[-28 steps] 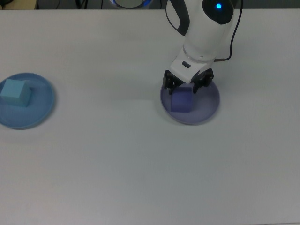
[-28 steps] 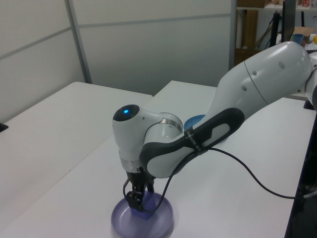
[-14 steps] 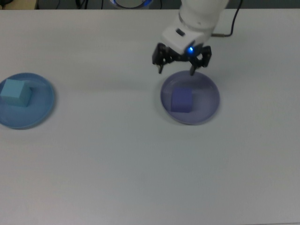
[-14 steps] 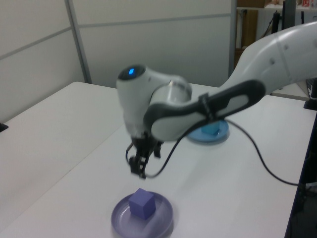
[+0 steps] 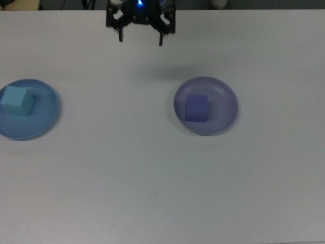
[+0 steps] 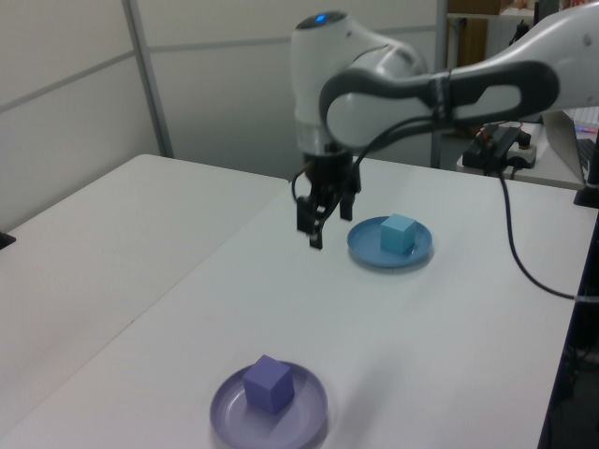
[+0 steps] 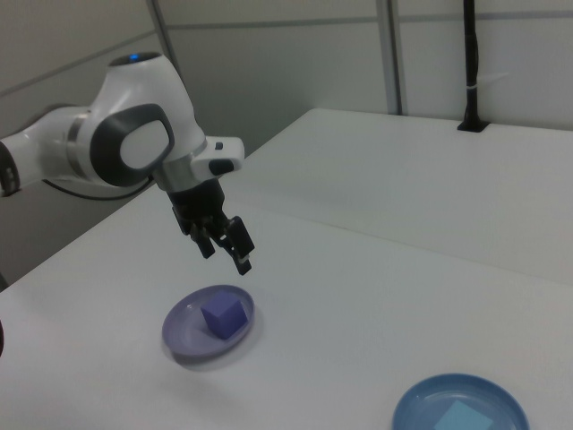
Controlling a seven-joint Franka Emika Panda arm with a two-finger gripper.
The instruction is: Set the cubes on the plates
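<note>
White tables (image 6: 112, 243), grey panel walls (image 6: 281, 84)

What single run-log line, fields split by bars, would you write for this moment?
gripper: open, empty, raised above table | purple cube: on lavender plate | cyan cube: on blue plate | task: both placed

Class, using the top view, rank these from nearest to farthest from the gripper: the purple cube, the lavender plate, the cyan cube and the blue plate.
Gripper sits at the top edge.
1. Lavender plate, lower right; its rim is nearest.
2. Purple cube, on that plate.
3. Blue plate, far left.
4. Cyan cube, on its left half.
</note>
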